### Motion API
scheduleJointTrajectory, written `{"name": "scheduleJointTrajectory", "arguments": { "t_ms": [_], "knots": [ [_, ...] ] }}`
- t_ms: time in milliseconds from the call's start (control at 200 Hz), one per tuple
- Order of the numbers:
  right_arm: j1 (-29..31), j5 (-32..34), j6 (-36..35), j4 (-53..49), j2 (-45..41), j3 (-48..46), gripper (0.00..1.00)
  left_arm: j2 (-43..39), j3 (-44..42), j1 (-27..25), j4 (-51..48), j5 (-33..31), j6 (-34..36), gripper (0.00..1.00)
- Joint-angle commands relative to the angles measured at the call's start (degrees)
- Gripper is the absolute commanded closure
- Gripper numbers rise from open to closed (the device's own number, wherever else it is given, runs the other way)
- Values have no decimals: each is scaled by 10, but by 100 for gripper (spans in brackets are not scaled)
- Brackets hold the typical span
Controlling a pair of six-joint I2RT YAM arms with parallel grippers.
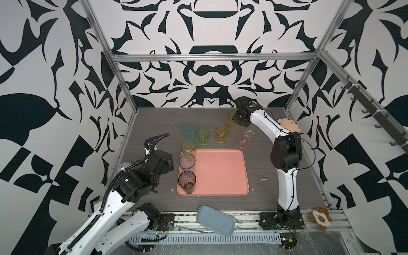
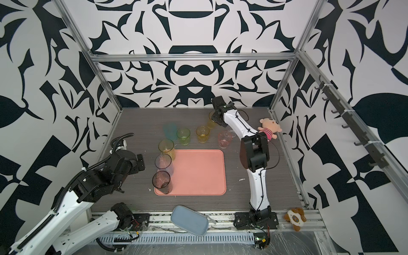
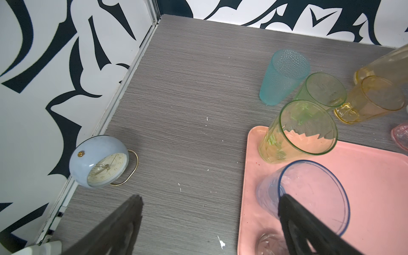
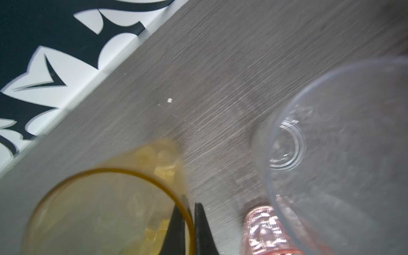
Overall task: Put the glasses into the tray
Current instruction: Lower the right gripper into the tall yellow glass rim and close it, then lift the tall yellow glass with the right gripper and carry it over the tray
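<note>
The right gripper (image 4: 189,229) pinches the amber glass (image 1: 229,121) by its rim, mid-frame in both top views. The left gripper (image 3: 209,201) gapes empty left of the tray (image 1: 220,172); three glasses (image 1: 187,162) stand along its left edge.

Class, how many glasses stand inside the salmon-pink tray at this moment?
3, lined along the left side of the tray: the yellow-green glass at the far corner, the blue glass midway, the smoky grey glass nearest. None seems hidden.
</note>
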Motion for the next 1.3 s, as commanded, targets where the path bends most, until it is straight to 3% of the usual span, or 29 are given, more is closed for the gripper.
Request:
{"name": "scheduleJointTrajectory", "arguments": {
  "t_ms": [0, 305, 475, 860, 1295],
  "knots": [
    [-1, 17, -13, -4, -14, 8, 100, -3, -11, 1, -20, -10, -6, 1],
    [3, 43, -59, -14, -60, 3, 100, -12, -12, 1, -21, -11, -8, 1],
    [6, -66, -155, -29, -79, 35, 100, -14, -12, 1, -20, -11, -10, 0],
    [71, 36, -251, -145, -145, 102, 100, -19, -14, 1, -23, -11, -15, 0],
    [152, 27, -298, -214, -184, 112, 100, -18, -12, 1, -23, -17, -15, 1]
  ]
}}
